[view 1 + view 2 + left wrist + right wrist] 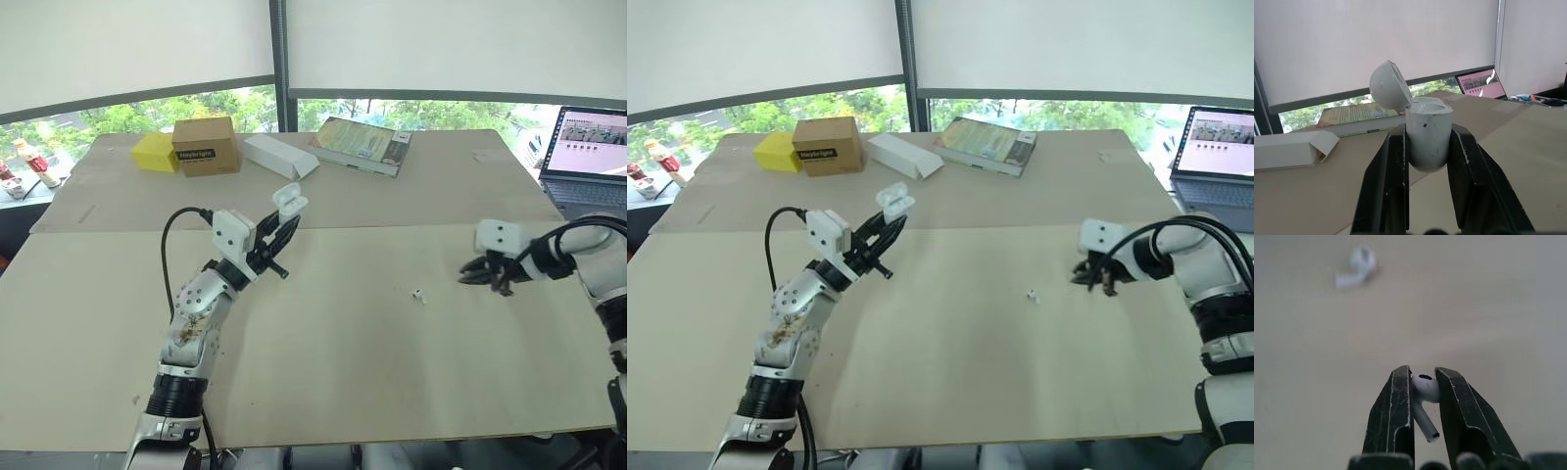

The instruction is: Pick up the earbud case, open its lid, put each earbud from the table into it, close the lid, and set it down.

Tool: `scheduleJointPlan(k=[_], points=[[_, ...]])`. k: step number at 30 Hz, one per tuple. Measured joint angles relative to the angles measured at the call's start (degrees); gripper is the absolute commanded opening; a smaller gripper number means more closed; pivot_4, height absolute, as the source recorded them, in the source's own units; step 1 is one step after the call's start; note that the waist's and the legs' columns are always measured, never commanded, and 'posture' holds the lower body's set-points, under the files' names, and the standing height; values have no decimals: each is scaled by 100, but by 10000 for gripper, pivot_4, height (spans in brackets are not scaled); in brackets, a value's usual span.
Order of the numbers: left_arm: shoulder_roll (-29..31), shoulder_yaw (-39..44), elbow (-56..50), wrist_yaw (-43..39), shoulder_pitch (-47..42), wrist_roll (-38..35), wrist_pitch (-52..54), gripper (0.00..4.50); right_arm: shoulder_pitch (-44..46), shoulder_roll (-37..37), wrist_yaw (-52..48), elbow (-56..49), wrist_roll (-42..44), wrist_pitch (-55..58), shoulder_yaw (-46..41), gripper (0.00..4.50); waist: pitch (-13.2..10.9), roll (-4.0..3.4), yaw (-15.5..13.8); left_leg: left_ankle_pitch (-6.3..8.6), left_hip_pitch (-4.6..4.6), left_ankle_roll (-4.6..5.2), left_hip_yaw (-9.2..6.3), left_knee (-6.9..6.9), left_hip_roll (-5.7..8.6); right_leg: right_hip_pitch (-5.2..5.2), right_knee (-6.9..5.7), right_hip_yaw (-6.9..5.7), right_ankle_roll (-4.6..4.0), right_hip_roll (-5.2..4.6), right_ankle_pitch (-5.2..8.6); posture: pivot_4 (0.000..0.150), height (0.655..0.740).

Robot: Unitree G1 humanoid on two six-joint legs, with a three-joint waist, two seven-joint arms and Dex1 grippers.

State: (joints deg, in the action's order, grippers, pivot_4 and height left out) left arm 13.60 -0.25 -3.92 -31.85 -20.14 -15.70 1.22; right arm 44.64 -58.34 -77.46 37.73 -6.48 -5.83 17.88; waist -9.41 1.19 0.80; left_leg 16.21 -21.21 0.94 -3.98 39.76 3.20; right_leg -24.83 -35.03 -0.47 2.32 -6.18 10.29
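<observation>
Up on the left, clamps the earbud case (1428,132) between the two black fingers of the left gripper (284,230), well clear of the table (343,382) and over its left half. Grips the white case by its opposite sides, roughly upright, with the rounded lid (1388,85) swung back on its hinge and standing open above the rim. Cannot tell what sits inside the open mouth. Over on the right, pinches one white earbud (1425,387) in the right gripper (1423,374), closed on the bud's head, with the stem poking down and out between the fingertips. Hangs above bare tabletop on the right half, pointing down and in toward the middle, well apart from the case. Leaves the second earbud (419,295) loose on the table, between the two grippers but nearer the right one, and touching neither. Farther back, along the far side of the table, shows a yellow box (155,152) just beside a brown cardboard box (206,145), then a long white box (281,157) with one end flap open, then a book (362,145) lying flat. At the far right, shows an open laptop (593,157) with a lit screen, beyond the right arm.
</observation>
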Motion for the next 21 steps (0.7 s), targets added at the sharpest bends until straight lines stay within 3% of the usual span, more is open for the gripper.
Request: scheduleJointPlan(k=[5, 9, 21], points=[[-59, -96, -227, 68, 201, 40, -14, 5646, -57, -193, 29, 633, -578, -1161, 196, 3552, 0, 0, -14, 0, 0, 0, 0, 0, 0, 1, 0, 1, 0, -3, 0, 1500, 7400], [-59, -101, -320, 110, 256, 37, 1, 5646, -91, -245, 45, 1020, -792, -1420, 189, 3552, 0, 0, -15, 0, 0, -1, 0, 0, 0, 1, -1, 2, 0, -3, 0, 1500, 7400], [-49, -106, -414, 114, 250, 24, 23, 5646, -953, -692, -413, 466, -545, -820, -269, 3552, 0, -1, -107, 3, 10, 3, -1, 1, -1, 18, 1, 0, 3, -6, -2, 1500, 7400]])
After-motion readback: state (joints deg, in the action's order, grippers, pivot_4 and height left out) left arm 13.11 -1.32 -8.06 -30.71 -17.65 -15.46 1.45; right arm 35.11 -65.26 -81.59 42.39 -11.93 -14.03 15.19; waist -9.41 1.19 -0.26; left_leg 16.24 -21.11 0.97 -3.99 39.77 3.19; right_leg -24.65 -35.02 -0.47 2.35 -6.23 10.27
